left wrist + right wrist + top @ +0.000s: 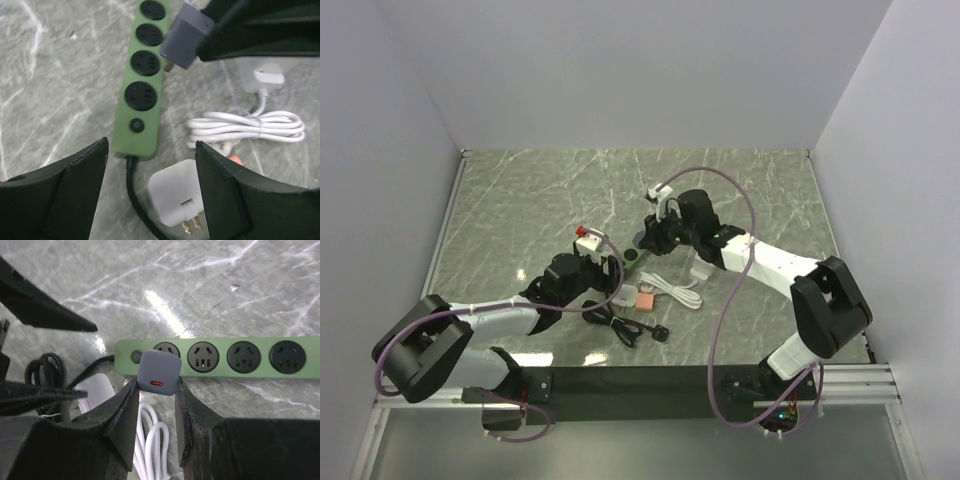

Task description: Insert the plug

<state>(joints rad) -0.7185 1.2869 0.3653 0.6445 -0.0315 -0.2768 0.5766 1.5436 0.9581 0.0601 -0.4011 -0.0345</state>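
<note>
Over the switch end of the green power strip point(223, 359), the grey plug point(159, 371) is pinched by its two side faces between the fingers of the right hand point(156, 390). The body is gripped at the sides so that the pin face is left free to point towards the sockets. In the left wrist view a pin is seen projecting from the lower face, apart from the strip and not yet entered. Which socket is aimed at cannot be told.

The strip is laid flat on the surface point(100, 280) with its sockets upward, so that a straight downward insertion is permitted.

The left hand point(150, 147) is spread wide and nothing is held in it. It is poised just short of the switch end of the strip, where the black cord point(132, 187) leaves it. This position is judged to allow the strip to be steadied against the push.

A white adapter point(175, 197) and a coiled white cable point(250, 127) are left lying beside the strip and are not involved in this step.
</note>
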